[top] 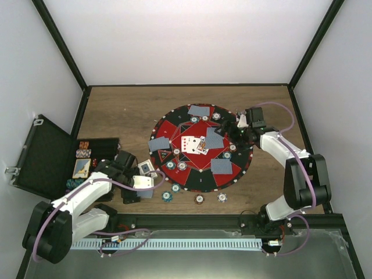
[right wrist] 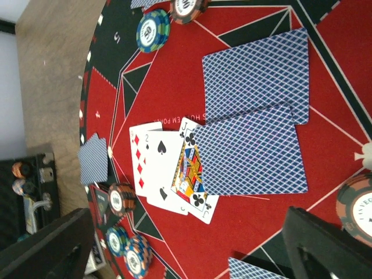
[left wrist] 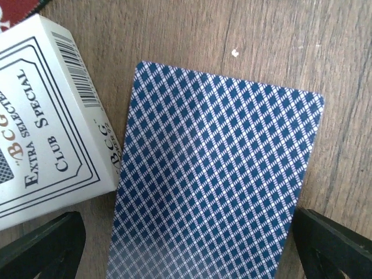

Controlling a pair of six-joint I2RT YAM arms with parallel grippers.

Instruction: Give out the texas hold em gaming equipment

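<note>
Left gripper (left wrist: 192, 250): fingers spread wide, gripping nothing. A face-down card (left wrist: 221, 174) lies flat on the wood table (left wrist: 261, 35) between them, and I see the left finger clear of its edge. This is just off the near-left rim of the round mat (top: 201, 181). A white card box (left wrist: 40, 116) sits against that card's left side. Right gripper (right wrist: 192, 244): jaws wide too, nothing in them, and I've got it hanging over the mat's far-right part. Below it at mat centre are face-up cards (right wrist: 157, 168): a red diamonds card, a two of spades and a jack of clubs. A face-down card on top (right wrist: 250, 154) overlaps the jack, and another blue-back card (right wrist: 256, 70) touches that one. More blue-backs lie around the mat sectors. Striped chips (right wrist: 153, 29) are dotted around the mat's outer ring. Four loose chips (top: 199, 199) sit on the wood just past the mat's near rim. The black case (top: 40, 154) lies open well left of the mat, with stacked case chips (top: 84, 152) in its tray.
</note>
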